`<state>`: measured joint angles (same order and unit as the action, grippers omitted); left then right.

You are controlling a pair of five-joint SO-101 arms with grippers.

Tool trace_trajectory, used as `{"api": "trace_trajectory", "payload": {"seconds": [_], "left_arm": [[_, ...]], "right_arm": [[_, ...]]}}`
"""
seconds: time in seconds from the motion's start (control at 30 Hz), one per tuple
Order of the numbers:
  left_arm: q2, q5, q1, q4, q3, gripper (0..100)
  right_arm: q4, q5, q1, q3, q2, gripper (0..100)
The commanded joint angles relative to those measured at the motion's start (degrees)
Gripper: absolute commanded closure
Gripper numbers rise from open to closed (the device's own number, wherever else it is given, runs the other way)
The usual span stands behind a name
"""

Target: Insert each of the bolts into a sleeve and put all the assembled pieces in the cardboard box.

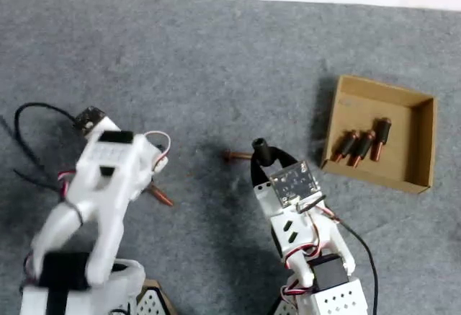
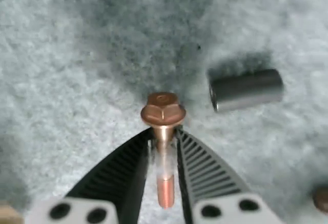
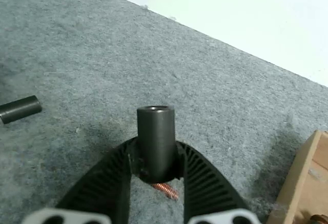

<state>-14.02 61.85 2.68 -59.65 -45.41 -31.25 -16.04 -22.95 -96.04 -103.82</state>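
Bolt (image 2: 163, 112): pinched in the left gripper (image 2: 164, 134), with both fingers pressed on the shank. Its long axis runs across the fingers. The flanged head sticks out on one side of the fingers, level with the grey mat (image 2: 61, 80); the threaded end sticks out on the other.

Sleeve (image 3: 155, 126): clamped in the right gripper (image 3: 155, 149), about mid-table and well apart from the left arm. Its long axis is near upright, with the open bore on top and clear of the fingers. The high view confirms this: the round mouth faces the camera (image 1: 260, 146).

Cardboard box (image 1: 421, 142): sits at the right of the table. Three assembled pieces (image 1: 362, 148) lie side by side inside, all aligned roughly the same way.

A loose bolt (image 1: 236, 155) lies flat just beside the right gripper. A loose sleeve (image 2: 246, 89) lies on its side near the held bolt.

Step in hand (judgement): mating a fourth pair, with each arm carrying one half, and insertion is not yet begun.

Next move calls for bringing the two axes into line, threaded tip to bore. As gripped, the bolt lies crosswise and the thread is free of the fingers, so the bolt likely needs turning or a fresh grip before it can enter. At least one more pair remains after that.
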Motion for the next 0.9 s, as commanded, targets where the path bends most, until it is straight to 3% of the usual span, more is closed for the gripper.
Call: {"api": "trace_trajectory", "payload": {"seconds": [0.0,0.23,0.33,0.43,0.6,0.73,0.87], "left_arm": [[-17.6,-1.4,-2.5,3.8,-7.3,100],[-47.2,-1.6,-2.3,17.9,-25.8,99],[-59.6,-8.3,-2.3,23.2,-34.2,99],[-71.9,-13.3,-2.7,25.9,-41.5,99],[-91.5,-13.3,-2.7,26.3,-50.2,99],[-88.7,-13.1,-2.9,26.5,-48.6,99],[-88.9,-13.1,-8.5,28.0,-48.3,99]], "right_arm": [[0.0,0.3,0.1,-5.5,-0.8,99.4],[-2.3,0.3,-4.7,-5.6,-0.8,99.4],[-2.5,0.2,-5.7,-5.6,-0.8,99.4],[-2.8,-0.4,-7.8,-5.6,-0.8,99.4],[-6.3,-9.1,-13.8,-5.6,-0.8,99.4],[-6.5,-9.1,-14.6,-5.6,-0.8,99.4],[-6.5,-9.2,-14.6,-5.6,-0.8,99.4]]}}
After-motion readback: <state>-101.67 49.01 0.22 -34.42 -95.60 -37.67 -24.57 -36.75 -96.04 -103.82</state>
